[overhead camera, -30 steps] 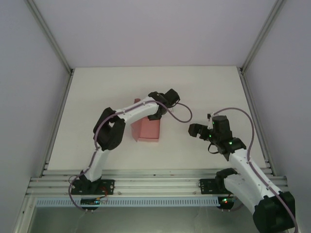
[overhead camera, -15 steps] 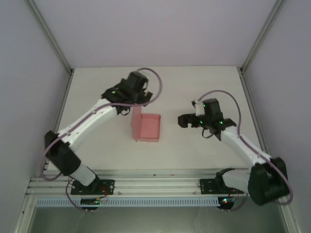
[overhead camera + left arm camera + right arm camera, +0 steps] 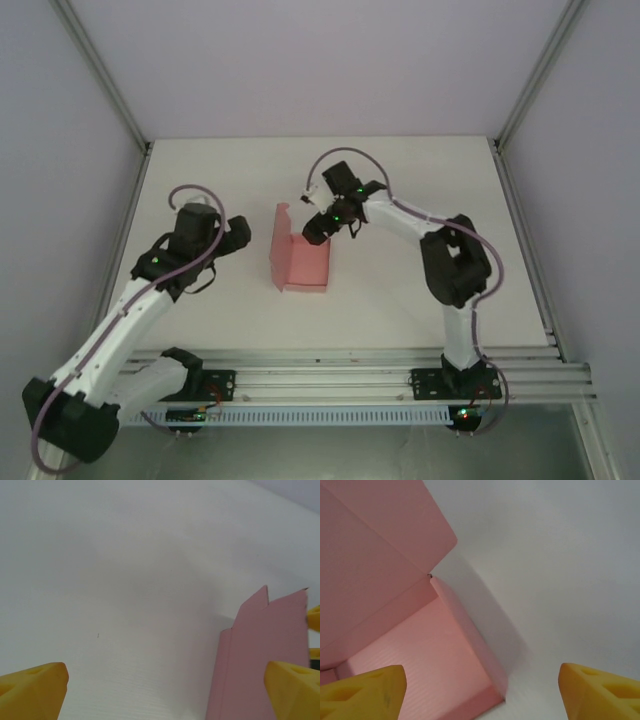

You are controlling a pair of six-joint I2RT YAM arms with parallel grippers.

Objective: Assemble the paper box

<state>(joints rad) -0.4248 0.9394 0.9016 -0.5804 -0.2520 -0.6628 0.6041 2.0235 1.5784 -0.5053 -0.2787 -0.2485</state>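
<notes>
Assembly looks well along, we judge: the pink paper box [image 3: 303, 268] already stands as a shallow open tray near the middle of the white table [image 3: 420, 190]. Its walls are folded up and its lid panel [image 3: 280, 228] rises upright from the edge at the box's 9 o'clock. What remains, as we read it, is the closing step, since the lid has not yet been brought over the tray. The right hand [image 3: 480, 690] sits at the box's 1 o'clock corner. Its yellow fingers are spread wide with nothing between them, and its wrist camera looks down into the tray and along the 12 o'clock wall. We cannot tell whether it touches the paper. The left hand [image 3: 163, 690] waits out at 9 o'clock, apart from the box. It is also fully spread and holds nothing, and the outer face of the lid panel stands ahead of it. We think the next move calls for one hand to steady the tray while the other pushes the lid panel over towards 3 o'clock. The lid's front tab would then tuck inside the wall without crushing the thin paper.
</notes>
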